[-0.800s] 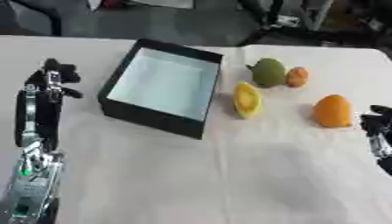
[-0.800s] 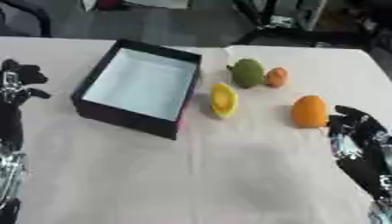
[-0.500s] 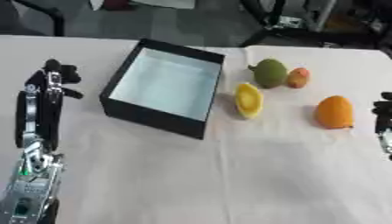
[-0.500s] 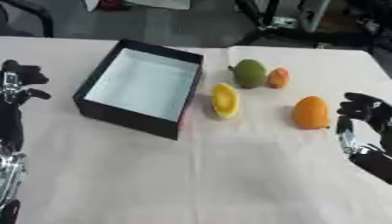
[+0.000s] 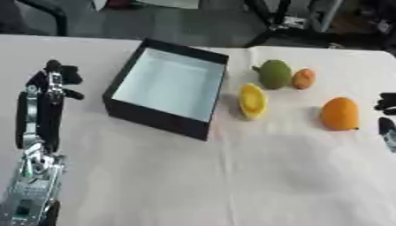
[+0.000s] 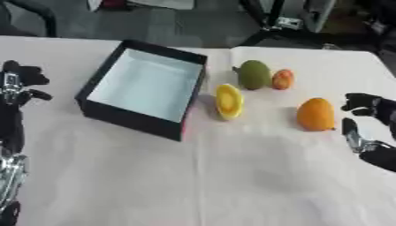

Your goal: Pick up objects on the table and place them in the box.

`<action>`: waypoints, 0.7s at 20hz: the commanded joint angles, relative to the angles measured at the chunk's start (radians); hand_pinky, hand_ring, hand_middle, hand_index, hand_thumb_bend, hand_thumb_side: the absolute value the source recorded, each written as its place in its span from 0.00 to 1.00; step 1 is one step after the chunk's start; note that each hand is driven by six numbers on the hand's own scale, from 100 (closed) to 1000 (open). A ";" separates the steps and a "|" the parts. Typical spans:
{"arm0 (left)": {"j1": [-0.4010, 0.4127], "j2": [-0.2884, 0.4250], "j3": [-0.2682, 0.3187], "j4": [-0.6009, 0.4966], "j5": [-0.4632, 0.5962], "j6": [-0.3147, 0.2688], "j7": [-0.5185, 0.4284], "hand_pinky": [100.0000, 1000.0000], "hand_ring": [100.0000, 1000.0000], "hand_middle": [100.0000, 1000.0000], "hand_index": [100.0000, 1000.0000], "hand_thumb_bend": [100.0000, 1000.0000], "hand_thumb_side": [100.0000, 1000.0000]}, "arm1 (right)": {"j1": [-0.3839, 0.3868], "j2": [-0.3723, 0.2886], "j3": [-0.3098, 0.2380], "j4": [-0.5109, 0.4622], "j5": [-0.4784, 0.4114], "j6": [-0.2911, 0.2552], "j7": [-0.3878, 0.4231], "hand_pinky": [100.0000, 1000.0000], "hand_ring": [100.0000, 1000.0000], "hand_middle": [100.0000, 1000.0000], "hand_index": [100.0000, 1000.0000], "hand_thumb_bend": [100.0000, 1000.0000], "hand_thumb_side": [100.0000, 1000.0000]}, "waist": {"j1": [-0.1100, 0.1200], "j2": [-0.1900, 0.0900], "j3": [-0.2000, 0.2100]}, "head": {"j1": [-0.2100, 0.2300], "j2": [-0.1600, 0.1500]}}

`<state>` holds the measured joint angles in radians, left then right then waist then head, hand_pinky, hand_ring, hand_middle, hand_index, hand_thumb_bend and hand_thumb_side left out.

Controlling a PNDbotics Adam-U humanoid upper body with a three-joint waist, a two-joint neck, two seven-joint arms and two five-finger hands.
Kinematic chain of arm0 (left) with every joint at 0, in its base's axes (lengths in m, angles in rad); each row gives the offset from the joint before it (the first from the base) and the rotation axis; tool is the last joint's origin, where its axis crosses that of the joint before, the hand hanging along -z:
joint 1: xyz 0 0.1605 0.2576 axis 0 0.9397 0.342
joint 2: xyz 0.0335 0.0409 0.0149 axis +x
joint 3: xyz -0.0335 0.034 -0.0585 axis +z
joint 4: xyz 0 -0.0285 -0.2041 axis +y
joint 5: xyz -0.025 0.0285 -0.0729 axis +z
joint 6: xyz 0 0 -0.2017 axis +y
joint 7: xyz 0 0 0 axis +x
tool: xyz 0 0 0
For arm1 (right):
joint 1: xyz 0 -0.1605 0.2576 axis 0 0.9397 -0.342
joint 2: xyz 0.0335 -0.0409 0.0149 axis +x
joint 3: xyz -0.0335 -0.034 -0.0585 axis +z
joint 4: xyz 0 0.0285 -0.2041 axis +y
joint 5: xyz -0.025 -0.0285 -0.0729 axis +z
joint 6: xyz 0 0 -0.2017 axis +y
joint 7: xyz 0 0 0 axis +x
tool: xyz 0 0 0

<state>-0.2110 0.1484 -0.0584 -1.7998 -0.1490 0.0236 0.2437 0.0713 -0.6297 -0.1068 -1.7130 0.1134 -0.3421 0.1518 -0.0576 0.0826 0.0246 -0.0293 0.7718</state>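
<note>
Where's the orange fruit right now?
The orange fruit lies on the table's right side, just left of the right robot hand, right of the yellow fruit.

You see a black box with a pale blue-white inside on a white table. Beside it lie a yellow fruit, a green one, a small orange-red one and an orange one.

right hand open just beside orange fruit.
</note>
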 commanded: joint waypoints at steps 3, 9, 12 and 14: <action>-0.013 0.010 -0.007 -0.012 0.005 -0.001 -0.007 0.41 0.57 0.47 0.59 0.00 0.84 | -0.106 -0.123 0.053 0.100 0.066 0.049 0.060 0.80 0.89 0.75 0.90 0.00 0.65 | 0.002 -0.017 0.005 | -0.009 -0.002; -0.017 0.007 -0.010 -0.012 0.008 0.000 -0.010 0.41 0.57 0.47 0.59 0.00 0.84 | -0.229 -0.145 0.096 0.271 0.171 0.070 0.086 0.81 0.90 0.77 0.91 0.00 0.71 | 0.007 -0.013 0.013 | -0.016 -0.002; -0.019 0.005 -0.011 -0.012 0.009 0.000 -0.012 0.41 0.57 0.47 0.59 0.00 0.84 | -0.276 -0.143 0.109 0.352 0.219 0.048 0.068 0.81 0.89 0.77 0.91 0.00 0.71 | 0.009 -0.012 0.017 | -0.020 -0.002; -0.019 0.004 -0.012 -0.012 0.009 0.000 -0.013 0.41 0.57 0.47 0.59 0.00 0.84 | -0.304 -0.143 0.117 0.405 0.245 0.024 0.054 0.81 0.89 0.77 0.91 0.00 0.70 | 0.009 -0.011 0.019 | -0.023 -0.002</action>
<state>-0.2130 0.1483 -0.0692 -1.7997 -0.1429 0.0243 0.2351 -0.2185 -0.7289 0.0138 -1.3325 0.3391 -0.3038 0.2125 -0.0573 0.0826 0.0438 -0.0478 0.7718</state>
